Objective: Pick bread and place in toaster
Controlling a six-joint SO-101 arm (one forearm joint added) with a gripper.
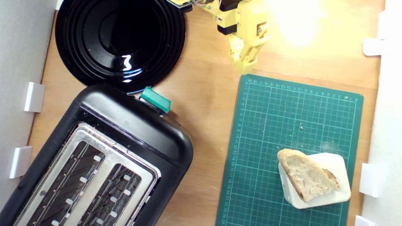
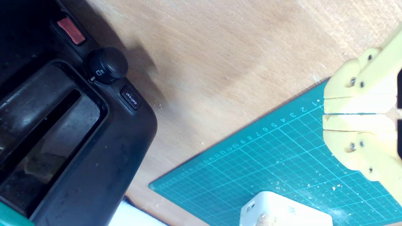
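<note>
Your claw (image 2: 326, 110) pressed together, empty, tips meeting over numbered edge of green cutting mat (image 1: 295, 123). Wrist view: crumbs on mat, corner of cream box (image 1: 331, 162) with pale lump at frame edge, probably bread, too cropped to confirm. Exterior view: bread (image 1: 307, 176) lies atop cream box on mat, well apart from your claw. Toaster (image 1: 104, 170) on wooden surface (image 1: 208, 90) toward exterior view's left, slots empty, teal lever knob (image 1: 155, 99) beside black plate (image 1: 120, 27).
</note>
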